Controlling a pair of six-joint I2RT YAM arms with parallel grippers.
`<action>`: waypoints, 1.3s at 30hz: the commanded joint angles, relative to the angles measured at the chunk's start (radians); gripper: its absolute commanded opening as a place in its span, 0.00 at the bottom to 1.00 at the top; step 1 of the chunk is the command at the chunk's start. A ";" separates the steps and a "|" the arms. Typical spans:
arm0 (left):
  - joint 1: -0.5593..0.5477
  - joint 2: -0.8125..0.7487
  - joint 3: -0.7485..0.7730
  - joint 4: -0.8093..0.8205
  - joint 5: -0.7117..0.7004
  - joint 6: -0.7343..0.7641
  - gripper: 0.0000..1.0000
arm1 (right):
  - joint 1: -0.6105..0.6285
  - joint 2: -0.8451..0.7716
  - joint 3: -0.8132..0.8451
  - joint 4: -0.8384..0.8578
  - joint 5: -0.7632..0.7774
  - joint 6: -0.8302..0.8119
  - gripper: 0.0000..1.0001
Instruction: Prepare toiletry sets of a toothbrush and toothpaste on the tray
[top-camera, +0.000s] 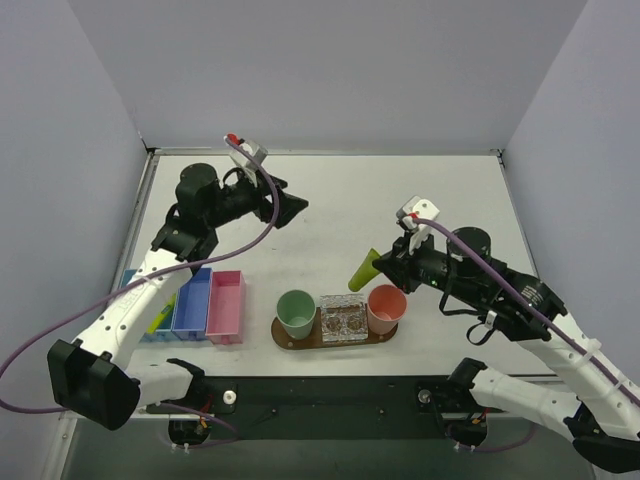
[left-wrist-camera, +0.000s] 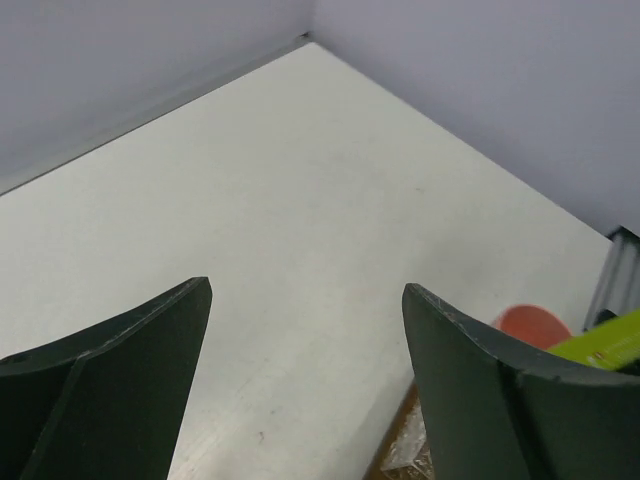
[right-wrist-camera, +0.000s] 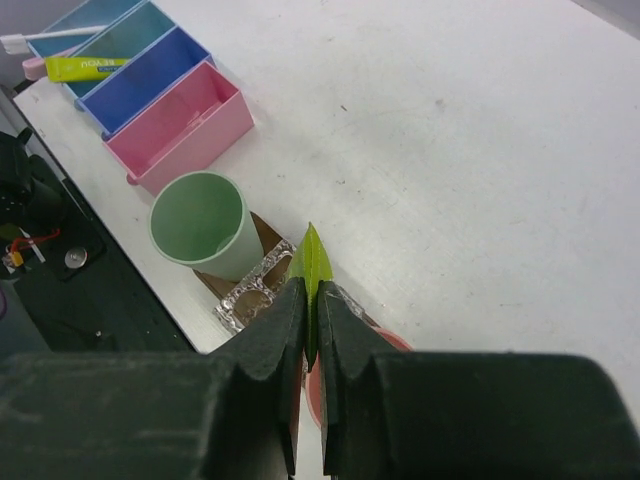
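At left, we see the left claw (top-camera: 292, 208) spread wide above the bare table (top-camera: 400, 190), holding nothing. The pink bin (top-camera: 226, 305) sits back toward that arm's base. The wooden tray (top-camera: 283, 338), bearing a green cup (right-wrist-camera: 198, 218), lies beneath the right claw (right-wrist-camera: 310, 292). That claw's fingers are pinched on a tilted green toothpaste tube (right-wrist-camera: 312, 255).

A matte white table (top-camera: 400, 200) fills the middle of the top view under soft, even light, enclosed by a plain grey-lilac back wall (top-camera: 320, 70), left wall (top-camera: 50, 150) and right wall (top-camera: 590, 120).
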 joint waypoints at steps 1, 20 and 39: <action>0.056 -0.018 -0.082 0.036 -0.354 -0.044 0.88 | 0.115 0.027 -0.021 0.079 0.169 -0.004 0.00; 0.106 -0.007 -0.101 0.001 -0.518 -0.036 0.88 | 0.255 0.155 -0.056 0.064 0.344 0.066 0.00; 0.095 -0.009 -0.102 0.001 -0.529 -0.018 0.88 | 0.255 0.155 -0.093 0.014 0.362 0.103 0.00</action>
